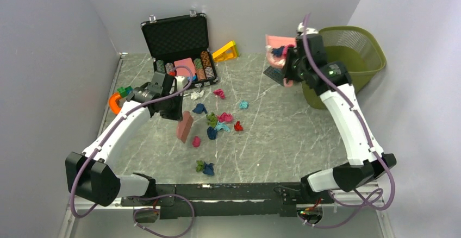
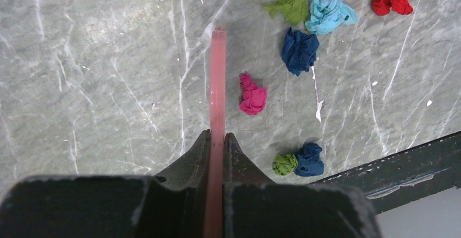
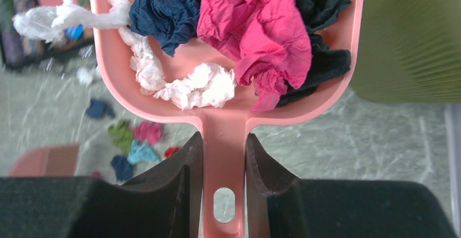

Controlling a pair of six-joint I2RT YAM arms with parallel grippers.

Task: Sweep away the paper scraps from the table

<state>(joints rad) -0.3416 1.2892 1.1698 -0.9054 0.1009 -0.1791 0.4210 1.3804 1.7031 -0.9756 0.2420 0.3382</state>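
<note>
Several paper scraps (image 1: 217, 121) lie in a loose cluster mid-table, with a green and navy pair (image 1: 205, 167) nearer the front. My left gripper (image 1: 173, 107) is shut on a flat pink scraper (image 1: 185, 126) that is held above the table (image 1: 282, 135) left of the cluster. In the left wrist view the scraper (image 2: 217, 80) is edge-on in my gripper (image 2: 217, 136), with a magenta scrap (image 2: 253, 94) just to its right. My right gripper (image 1: 288, 67) is shut on the handle of a pink dustpan (image 1: 280, 45), raised beside the green bin (image 1: 353, 53). The dustpan (image 3: 108, 48) in my gripper (image 3: 223, 137) holds magenta (image 3: 255, 26), navy, white and black scraps.
An open black case (image 1: 179, 39) with poker chips stands at the back. A yellow block (image 1: 225, 51) lies beside it and an orange and green toy (image 1: 117, 101) sits at the left wall. A dark flat object (image 1: 273, 75) lies below the dustpan. The bin also shows in the right wrist view (image 3: 407, 37).
</note>
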